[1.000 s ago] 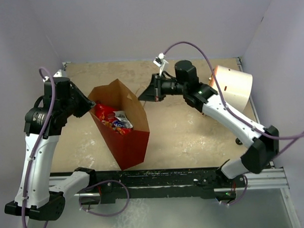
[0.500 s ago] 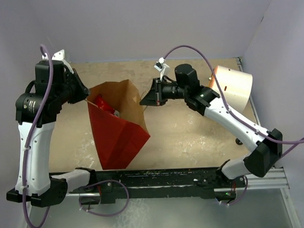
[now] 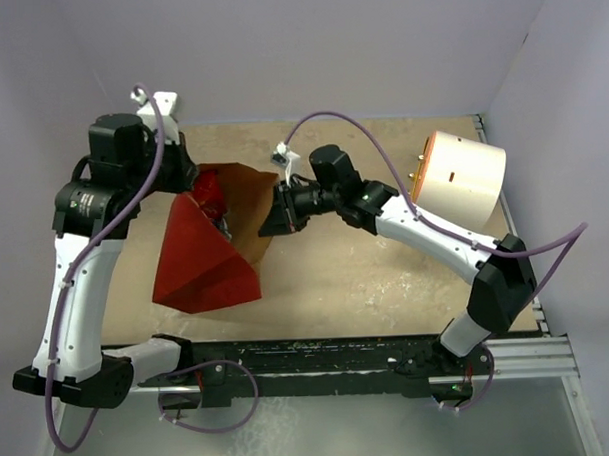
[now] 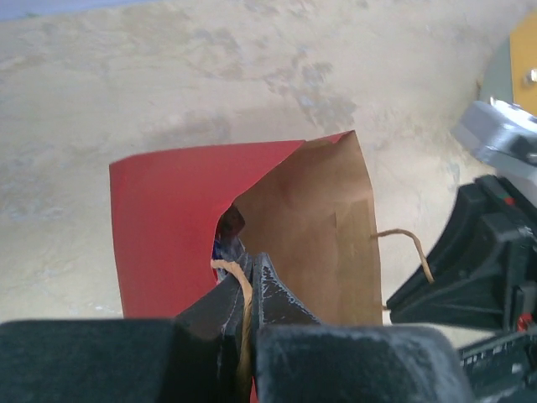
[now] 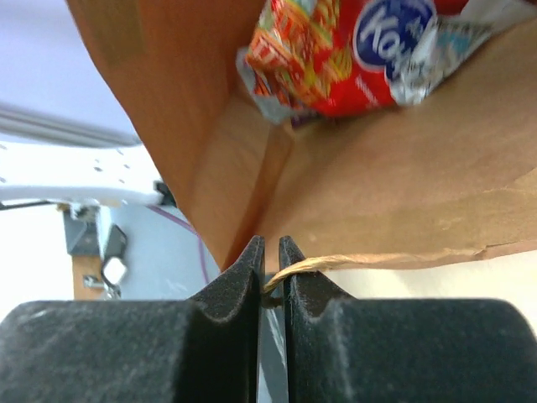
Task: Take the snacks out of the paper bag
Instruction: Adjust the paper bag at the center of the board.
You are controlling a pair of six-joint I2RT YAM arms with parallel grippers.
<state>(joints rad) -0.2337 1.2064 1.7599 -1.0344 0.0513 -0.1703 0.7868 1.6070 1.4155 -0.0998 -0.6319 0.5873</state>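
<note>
The paper bag (image 3: 201, 267), red outside and kraft brown inside, hangs tilted between both arms, its base raised toward the near left and its mouth facing the back. My left gripper (image 3: 190, 182) is shut on one twisted paper handle (image 4: 244, 290) at the bag's left rim. My right gripper (image 3: 268, 219) is starting to open around the other handle (image 5: 336, 263) at the right rim. The large red crinkly packet (image 3: 209, 195) with blue-and-yellow print lies inside near the mouth, and shows clearly in the right wrist view (image 5: 369, 50). The small candy wrappers are hidden.
A white cylinder with an orange face (image 3: 465, 178) lies at the back right of the tan tabletop (image 3: 386, 275). A black rail (image 3: 319, 353) runs along the near edge. Purple walls close in the back and sides.
The left gripper has risen and the right one has dropped, tilting the bag by its handles. The bag has swung from upright to tilted, with its base up toward the near left.
</note>
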